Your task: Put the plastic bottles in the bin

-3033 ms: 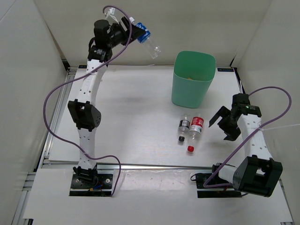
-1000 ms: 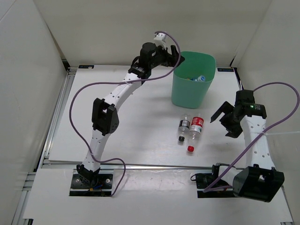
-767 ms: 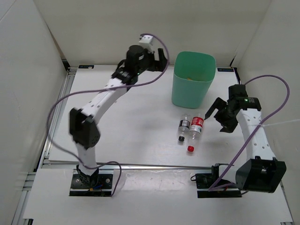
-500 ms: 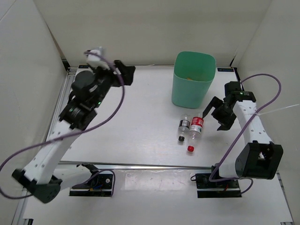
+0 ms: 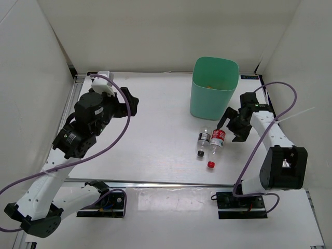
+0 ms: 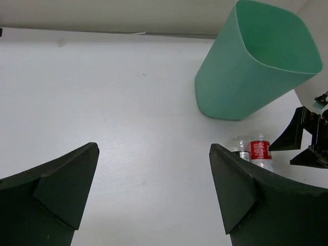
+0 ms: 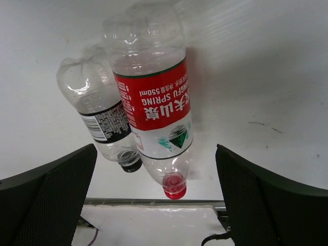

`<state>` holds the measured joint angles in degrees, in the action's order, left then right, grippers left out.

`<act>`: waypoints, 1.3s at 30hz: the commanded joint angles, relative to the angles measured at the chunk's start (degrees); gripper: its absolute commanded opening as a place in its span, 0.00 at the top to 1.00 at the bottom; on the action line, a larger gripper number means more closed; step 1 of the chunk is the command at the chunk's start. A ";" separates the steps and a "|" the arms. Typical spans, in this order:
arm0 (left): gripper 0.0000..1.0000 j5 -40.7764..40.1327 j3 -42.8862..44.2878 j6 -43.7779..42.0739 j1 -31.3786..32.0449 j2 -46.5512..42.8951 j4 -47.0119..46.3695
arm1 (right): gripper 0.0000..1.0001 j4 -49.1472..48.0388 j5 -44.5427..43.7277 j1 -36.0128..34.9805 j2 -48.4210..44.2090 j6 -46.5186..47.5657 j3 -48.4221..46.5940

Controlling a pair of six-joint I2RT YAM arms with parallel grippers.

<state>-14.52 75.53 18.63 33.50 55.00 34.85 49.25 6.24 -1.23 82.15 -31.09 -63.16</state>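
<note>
One tall mint-green bin is seen standing upright in the upper right of the overhead view; what lies inside cannot be made out. Left of centre in that view, the left gripper is held above the table, its fingers spread wide with nothing between them. Just below and to the right of the bin, the right gripper is poised close beside two bottles, its fingers likewise parted and nothing held. In the right wrist view, the red-label bottle and the smaller black-label bottle lie side by side, touching, necks toward the bottom of the frame. The pick of the red-label bottle is judged to be the step in hand, since it lies nearer this gripper. It would best be taken across its labelled middle, one finger set down on its free side and the other eased into the seam between the pair — thin walls are likely to flex and roll, so the closing should be gentle and centred. The bottle's tiny red cap, lower in the overhead frame, is best left alone.
</note>
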 commanded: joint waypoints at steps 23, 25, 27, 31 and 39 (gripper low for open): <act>0.00 -11.40 3.84 -2.11 0.17 -1.74 18.06 | 0.18 -9.79 -2.55 -5.01 19.36 -2.75 -2.76; 0.00 -12.11 3.31 -1.50 0.17 -2.44 18.06 | 0.25 -9.79 -2.55 -5.01 19.36 -3.27 -1.27; 0.00 -12.63 2.62 -1.49 0.17 -3.05 18.06 | 0.34 -9.79 -2.55 -5.01 19.36 -3.27 -0.21; 0.00 -12.63 1.38 -0.97 0.17 -3.58 18.59 | 0.46 -8.66 -3.77 -5.01 15.34 -3.80 1.02; 0.00 -13.16 -0.47 -0.97 0.17 -4.11 17.88 | 0.56 -0.14 0.34 -5.01 -3.28 -4.33 -3.98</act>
<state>-26.39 75.88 17.21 33.50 51.77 52.73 44.23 3.86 -6.28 86.50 -35.33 -63.40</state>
